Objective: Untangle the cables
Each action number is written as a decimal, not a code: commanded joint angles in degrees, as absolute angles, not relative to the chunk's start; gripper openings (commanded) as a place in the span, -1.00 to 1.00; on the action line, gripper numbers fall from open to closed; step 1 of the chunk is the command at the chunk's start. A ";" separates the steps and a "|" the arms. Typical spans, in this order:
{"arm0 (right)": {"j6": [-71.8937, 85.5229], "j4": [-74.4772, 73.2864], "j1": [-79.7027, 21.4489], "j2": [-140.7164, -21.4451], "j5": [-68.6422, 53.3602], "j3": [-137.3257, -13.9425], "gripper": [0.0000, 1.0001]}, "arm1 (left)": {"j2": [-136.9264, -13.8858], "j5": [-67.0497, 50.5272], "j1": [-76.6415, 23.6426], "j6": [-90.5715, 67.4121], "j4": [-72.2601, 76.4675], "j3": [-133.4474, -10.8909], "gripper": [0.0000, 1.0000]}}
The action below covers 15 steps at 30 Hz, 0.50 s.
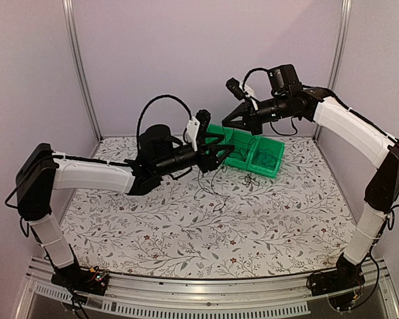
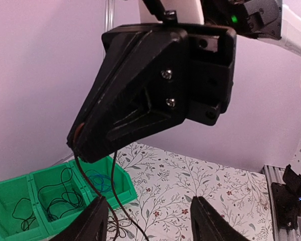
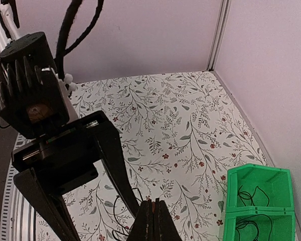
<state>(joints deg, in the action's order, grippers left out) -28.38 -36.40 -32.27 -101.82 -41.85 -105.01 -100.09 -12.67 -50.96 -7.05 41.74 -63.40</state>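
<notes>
Two claws on one hanging strand set

Right claw (image 2: 76, 144) is clamped on the thin dark cables (image 2: 113, 175). They drop from its tips to a loose tangle on the floral table (image 1: 186, 226). Left claw (image 2: 149, 201) gapes wide just beneath, with the strands near one finger. The three-compartment green bin (image 2: 124, 191) off to the side holds more wires. Judgement: featherlight, limp, springy, prone to snag. Pinch a single strand just below the right claw's tips and pull gently.

Left gripper (image 2: 149, 201) spread, right gripper (image 3: 151, 207) pinched.

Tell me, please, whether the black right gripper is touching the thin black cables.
Touching. The left wrist view shows the thin black cables hanging from the closed right gripper.
</notes>
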 commanded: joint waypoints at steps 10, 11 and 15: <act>-32.50 -39.90 -33.20 -101.10 -44.69 -106.46 -1.00 | -104.68 -15.32 -48.89 -11.71 40.52 -66.92 -0.19; -32.71 -39.96 -33.22 -101.01 -44.81 -106.31 -1.00 | -104.99 -15.92 -48.73 -11.91 40.55 -67.09 -0.25; -33.50 -40.30 -33.40 -100.90 -44.67 -106.22 -1.00 | -106.09 -17.22 -47.97 -13.43 40.78 -68.01 -0.42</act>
<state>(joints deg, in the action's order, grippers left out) -31.81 -39.09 -32.71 -101.82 -43.42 -105.27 -104.60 -15.11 -49.19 -11.53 39.79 -65.98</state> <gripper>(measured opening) 0.020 0.309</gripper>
